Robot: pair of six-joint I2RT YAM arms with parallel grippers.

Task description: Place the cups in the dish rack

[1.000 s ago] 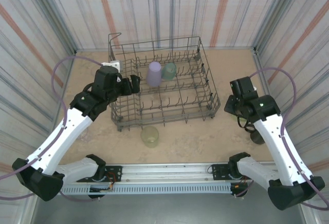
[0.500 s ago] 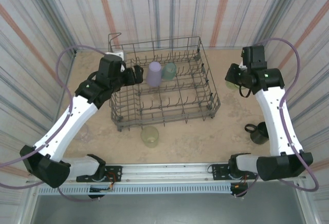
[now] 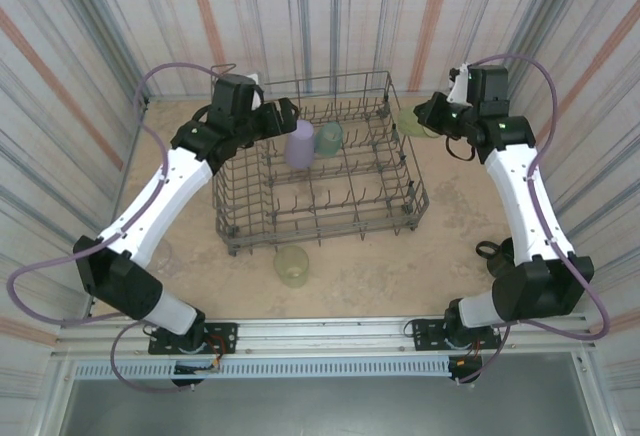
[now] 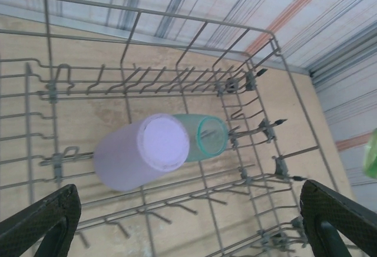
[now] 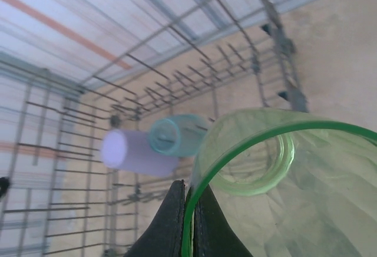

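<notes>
We are swinging both arms farther back: right pincer [image 5: 188, 207] gripping a yellow-green cup [image 5: 294, 210] by its rim beside the dish rack [image 3: 320, 226], left pincer [image 3: 283, 116] released above it.

Tabletop [image 3: 380, 266]: beige, mottled stone pattern, matt; same surface seen through the wires in the left wrist view; enclosure walls [image 3: 330, 16] on three sides: pale, with vertical grey, blue and orange-red stripes; near edge: silver metal rail [image 3: 330, 332] running left-right; slotted strip [image 3: 330, 367] just below it.
</notes>
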